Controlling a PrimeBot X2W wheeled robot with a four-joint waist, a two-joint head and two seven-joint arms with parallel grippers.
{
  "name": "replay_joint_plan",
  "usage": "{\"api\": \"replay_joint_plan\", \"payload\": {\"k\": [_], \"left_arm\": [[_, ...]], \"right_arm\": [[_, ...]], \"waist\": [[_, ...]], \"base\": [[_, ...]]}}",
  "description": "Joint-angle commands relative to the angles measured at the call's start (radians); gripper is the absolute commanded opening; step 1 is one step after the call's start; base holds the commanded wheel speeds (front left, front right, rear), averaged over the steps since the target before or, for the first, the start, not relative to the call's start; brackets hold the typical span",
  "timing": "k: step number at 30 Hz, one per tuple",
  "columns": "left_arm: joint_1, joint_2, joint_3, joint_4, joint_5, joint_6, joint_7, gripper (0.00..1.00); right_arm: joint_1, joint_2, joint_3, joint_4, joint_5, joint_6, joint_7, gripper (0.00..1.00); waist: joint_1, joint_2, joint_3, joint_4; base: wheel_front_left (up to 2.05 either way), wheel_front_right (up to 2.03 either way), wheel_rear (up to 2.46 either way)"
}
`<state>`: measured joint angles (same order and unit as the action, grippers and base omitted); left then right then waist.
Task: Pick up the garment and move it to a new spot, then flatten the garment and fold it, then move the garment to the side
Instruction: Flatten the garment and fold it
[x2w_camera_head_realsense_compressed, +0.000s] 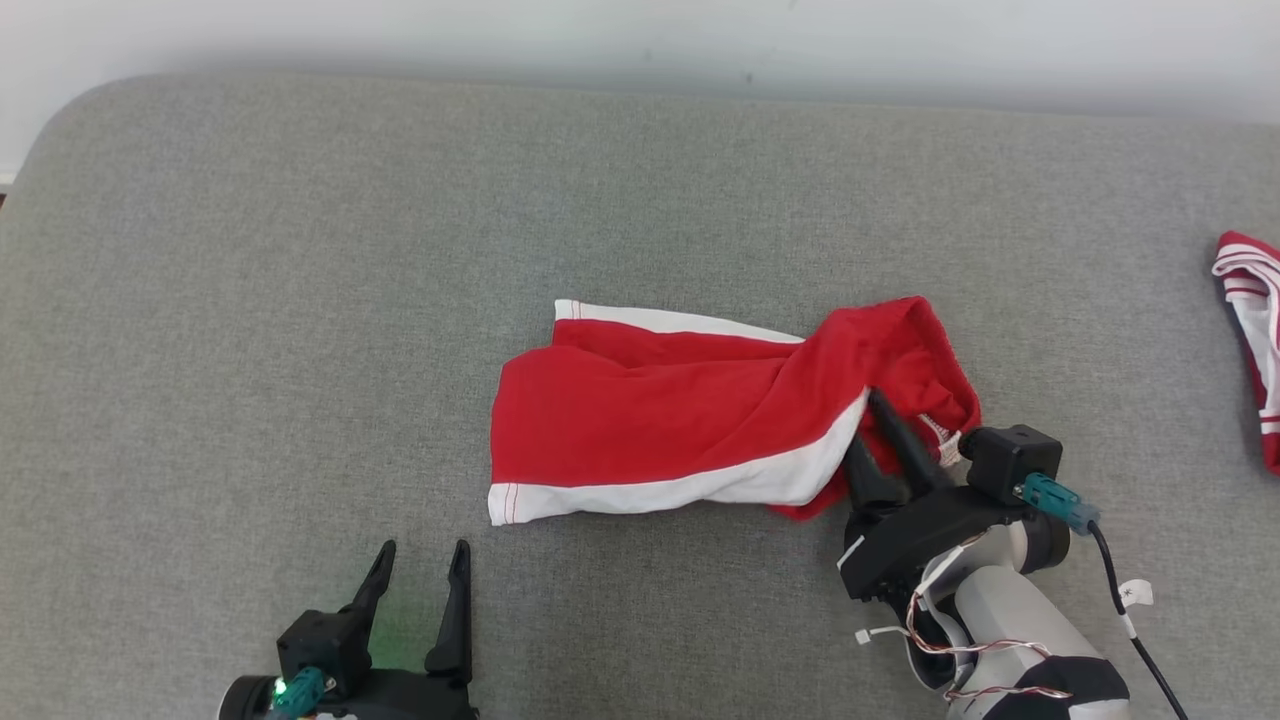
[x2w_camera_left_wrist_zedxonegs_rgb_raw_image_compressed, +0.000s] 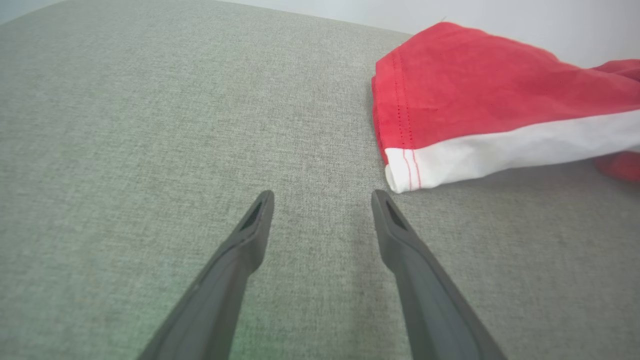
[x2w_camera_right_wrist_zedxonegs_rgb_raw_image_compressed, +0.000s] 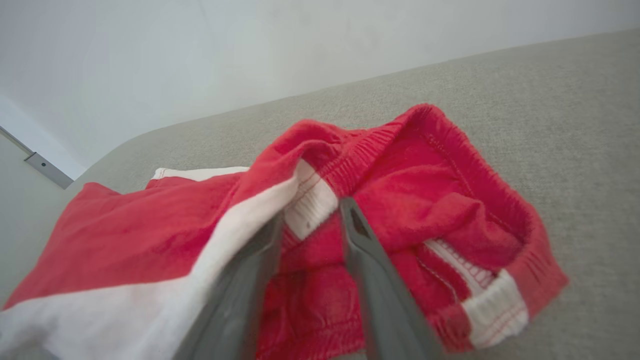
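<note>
The garment (x2w_camera_head_realsense_compressed: 650, 420) is a pair of red shorts with white side stripes, lying crumpled mid-surface with its waistband end bunched up at the right. My right gripper (x2w_camera_head_realsense_compressed: 863, 420) pokes into that bunched end. In the right wrist view its fingers (x2w_camera_right_wrist_zedxonegs_rgb_raw_image_compressed: 312, 212) straddle a fold of the elastic waistband (x2w_camera_right_wrist_zedxonegs_rgb_raw_image_compressed: 312, 202), narrowed but with a gap still between them, and the white stripe drapes over the left finger. My left gripper (x2w_camera_head_realsense_compressed: 424, 548) rests open and empty near the front edge, just left of the garment's white hem corner (x2w_camera_left_wrist_zedxonegs_rgb_raw_image_compressed: 400, 170).
The grey fabric surface (x2w_camera_head_realsense_compressed: 300, 300) spreads wide to the left and behind the shorts. A second red-and-white cloth (x2w_camera_head_realsense_compressed: 1250, 330) lies at the far right edge. A pale wall (x2w_camera_head_realsense_compressed: 640, 40) runs along the back.
</note>
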<state>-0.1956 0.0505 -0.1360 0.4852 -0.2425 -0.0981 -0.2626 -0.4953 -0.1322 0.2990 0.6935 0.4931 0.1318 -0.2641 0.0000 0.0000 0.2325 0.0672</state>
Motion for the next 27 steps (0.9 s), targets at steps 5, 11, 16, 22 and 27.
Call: {"api": "replay_joint_plan", "payload": {"k": [5,11,16,22,27], "left_arm": [[-0.016,0.0,-0.006,-0.002,-0.005,0.0,-0.003,1.0],[-0.02,0.0,-0.001,-0.001,-0.001,0.005,-0.003,1.0],[-0.026,0.0,-0.001,0.004,-0.001,0.004,-0.003,1.0],[-0.033,0.0,-0.012,0.003,-0.008,0.0,-0.003,1.0],[-0.033,0.0,-0.021,0.005,-0.009,-0.001,-0.003,1.0]], "right_arm": [[-0.02,-0.002,0.019,-0.006,0.021,-0.003,0.001,0.0],[0.001,-0.017,0.012,-0.021,0.035,-0.003,0.001,0.0],[0.006,-0.021,0.005,-0.024,0.041,-0.003,0.001,0.0],[-0.003,-0.003,0.021,-0.026,0.078,-0.003,0.001,1.0],[-0.006,-0.002,0.033,-0.037,0.112,-0.003,0.001,1.0]], "waist": [[0.0,0.0,0.016,0.006],[0.0,0.0,0.019,0.0],[0.0,0.0,0.021,-0.008],[0.0,0.0,0.029,-0.005],[0.0,0.0,0.035,0.004]], "base": [[0.0,0.0,0.0],[0.0,0.0,0.0],[0.0,0.0,0.0],[0.0,0.0,0.0],[0.0,0.0,0.0]]}}
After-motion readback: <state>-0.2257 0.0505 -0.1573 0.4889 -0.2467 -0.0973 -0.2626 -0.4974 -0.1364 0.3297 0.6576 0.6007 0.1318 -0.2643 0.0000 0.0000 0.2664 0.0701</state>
